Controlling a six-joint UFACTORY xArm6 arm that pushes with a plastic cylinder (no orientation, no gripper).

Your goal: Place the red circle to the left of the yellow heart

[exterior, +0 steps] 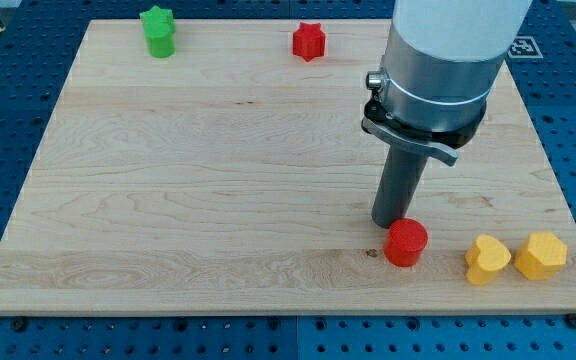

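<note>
- No fingers on this arm, so nothing to be apart, together or clamped; it ends in a dark rod, and my tip point(389, 224) sits at the lower right of the frame, against or just beside the upper-left edge of the red circle point(406, 243). I cannot tell whether they actually touch.
- Red circle: lower right of the frame, near the bottom edge of the worktop point(218, 150), already on the frame's left side of the yellow heart point(487, 259) with a clear gap between them.
- Risk one: my tip is off-centre on the circle, so a push toward the frame's right would probably send it down and right, toward the worktop's bottom edge.
- Risk two: a long push could run the circle into the heart, which would shove it into the yellow block point(541, 255) just beside it, and shift the reference.
- Risk three: the round side may let the circle roll off my tip and slip past it.
- Well apart at the top of the frame, the green star point(157, 31) and red star point(308, 41) look safe from any of this.
- Containers: none in view; every block stands directly on the worktop.
</note>
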